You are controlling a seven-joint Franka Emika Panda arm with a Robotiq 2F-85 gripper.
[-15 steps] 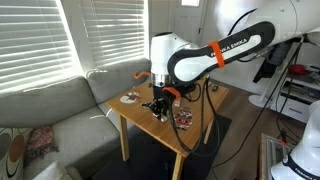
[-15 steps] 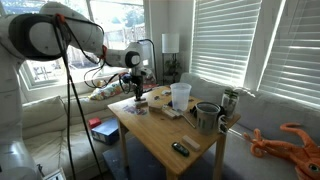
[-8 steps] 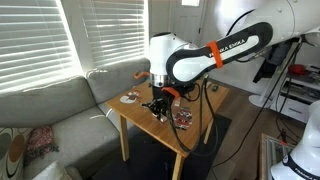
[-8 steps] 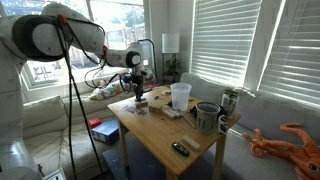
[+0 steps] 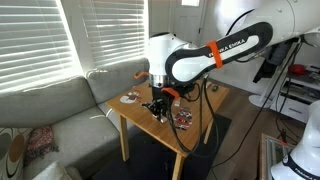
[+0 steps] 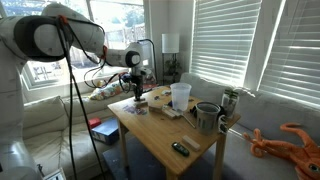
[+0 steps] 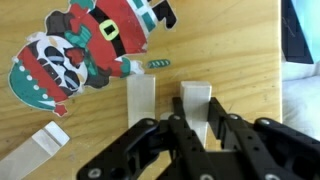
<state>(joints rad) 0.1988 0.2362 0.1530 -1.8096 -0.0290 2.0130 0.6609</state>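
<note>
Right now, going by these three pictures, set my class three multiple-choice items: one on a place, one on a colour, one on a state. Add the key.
1. The pale blocks lie:
A on the wooden table
B on the sofa
C inside a mug

2. The Christmas figure is mostly:
A blue and yellow
B red and green
C purple and pink

3. The clear cup is:
A lying on its side
B hanging in the jaws
C standing upright on the table

Key:
1 A, since the wrist view shows them resting on the wood.
2 B, since red and green cover most of it.
3 C, since in an exterior view it stands on the tabletop, apart from the arm.
</note>
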